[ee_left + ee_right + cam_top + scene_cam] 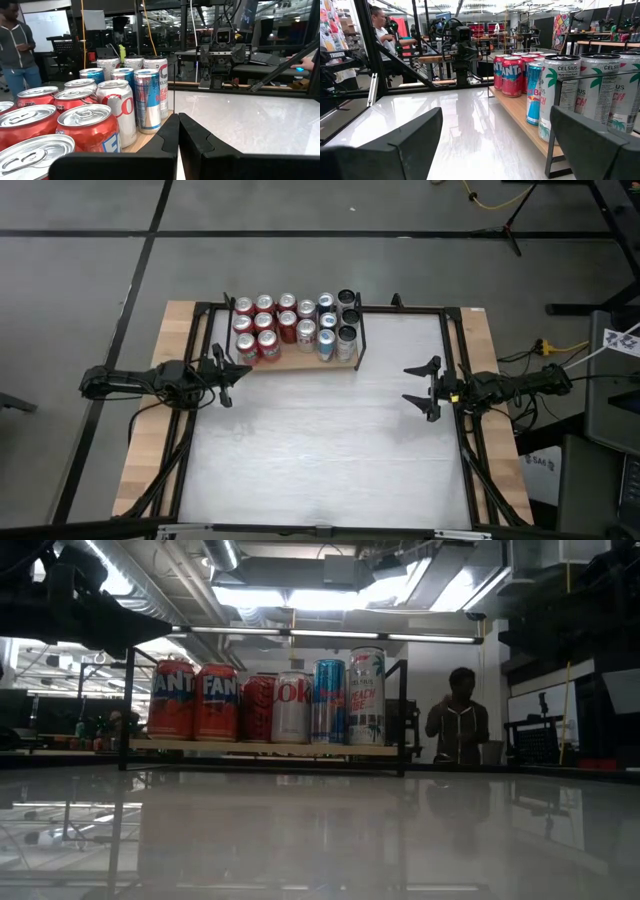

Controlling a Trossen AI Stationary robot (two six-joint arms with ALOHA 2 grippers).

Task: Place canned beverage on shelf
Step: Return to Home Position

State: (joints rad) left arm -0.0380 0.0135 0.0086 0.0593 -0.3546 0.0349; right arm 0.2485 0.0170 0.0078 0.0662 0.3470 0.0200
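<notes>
The shelf (300,362), a light-brown board with thin black rails, sits at the table's far left-centre. It also shows in the low view (260,748) and the right wrist view (520,112). Several cans (295,325) stand upright on it in rows: red ones to the left, silver, blue and tall white ones (570,90) to the right. My left gripper (243,370) is shut and empty just off the shelf's near left corner, and the cans (90,125) show beside its fingers (167,132). My right gripper (422,388) is open and empty at the table's right side, pointing left.
Black frame rails run along the table's left, right and far edges (455,340). The whitish tabletop (330,450) lies between the arms and toward the near edge. People stand in the room beyond the table (460,720), (17,40), (382,30).
</notes>
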